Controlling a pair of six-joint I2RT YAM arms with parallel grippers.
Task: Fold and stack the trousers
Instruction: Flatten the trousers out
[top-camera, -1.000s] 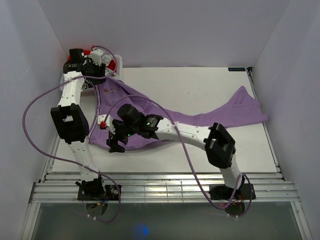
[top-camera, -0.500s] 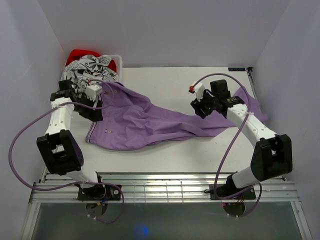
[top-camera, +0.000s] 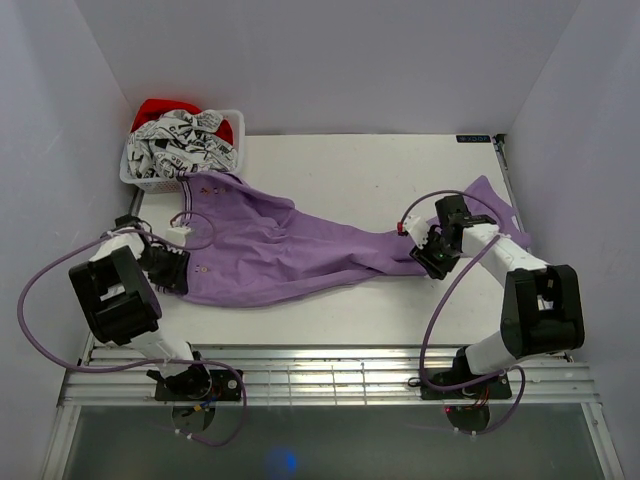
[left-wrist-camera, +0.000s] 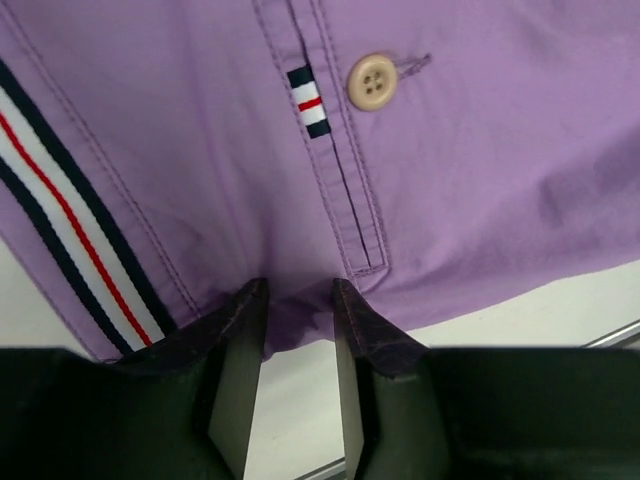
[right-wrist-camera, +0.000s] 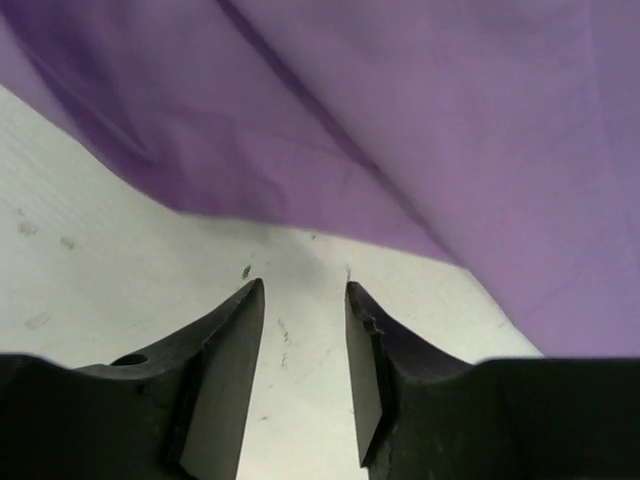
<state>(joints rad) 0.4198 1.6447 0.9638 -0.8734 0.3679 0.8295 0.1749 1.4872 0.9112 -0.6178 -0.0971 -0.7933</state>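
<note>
Left pincer (left-wrist-camera: 298, 290) straddles the hem of the trousers (top-camera: 300, 250) by the striped waistband (left-wrist-camera: 60, 190), jaws half-closed. Gripping or not, I cannot tell. Right pincer (right-wrist-camera: 303, 290) gapes, unladen, at a leg's edge. They sprawl across the counter (top-camera: 400, 170) — soft, limp, light — probably best pinched at seams.

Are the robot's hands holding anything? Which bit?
The left gripper is still closing on the trousers at their near edge, beside the striped waistband. The right gripper holds nothing.

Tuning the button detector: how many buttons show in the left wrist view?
1: a pale four-hole button on the trousers, just right of the striped tab, upper centre. Others may lie outside the frame.
</note>
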